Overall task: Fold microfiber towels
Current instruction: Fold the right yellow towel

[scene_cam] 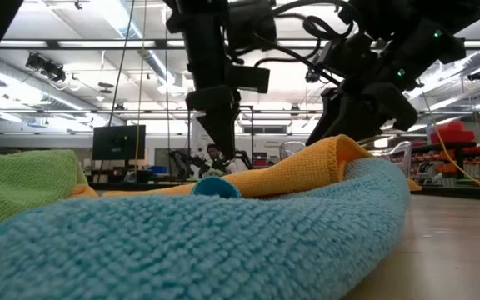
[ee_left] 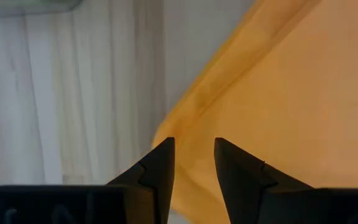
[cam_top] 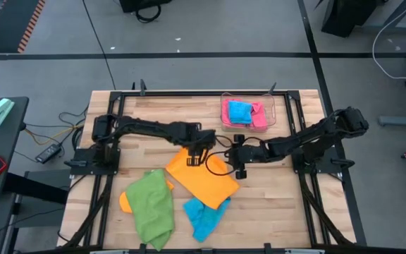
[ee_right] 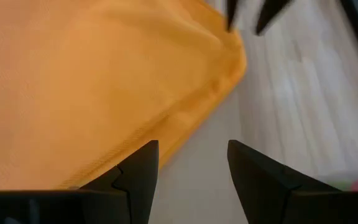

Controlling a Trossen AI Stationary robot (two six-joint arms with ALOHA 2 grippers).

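An orange microfiber towel (cam_top: 201,175) lies spread on the wooden table, its near corner over a crumpled sky-blue towel (cam_top: 204,216). A green towel (cam_top: 151,206) lies bunched to the left, over another orange one (cam_top: 124,202). My left gripper (ee_left: 194,146) stands open over the orange towel's far corner (ee_left: 166,134), pointing steeply down. My right gripper (ee_right: 191,149) is open over the towel's right edge (ee_right: 185,118), slanting down from the right. The left fingertips (ee_right: 250,15) show in the right wrist view.
A clear plastic tray (cam_top: 249,99) at the far right holds a folded blue towel (cam_top: 240,111) and a pink one (cam_top: 259,115). Black frame rails (cam_top: 189,94) run along the table's edges. Bare wood (cam_top: 273,204) lies at the near right.
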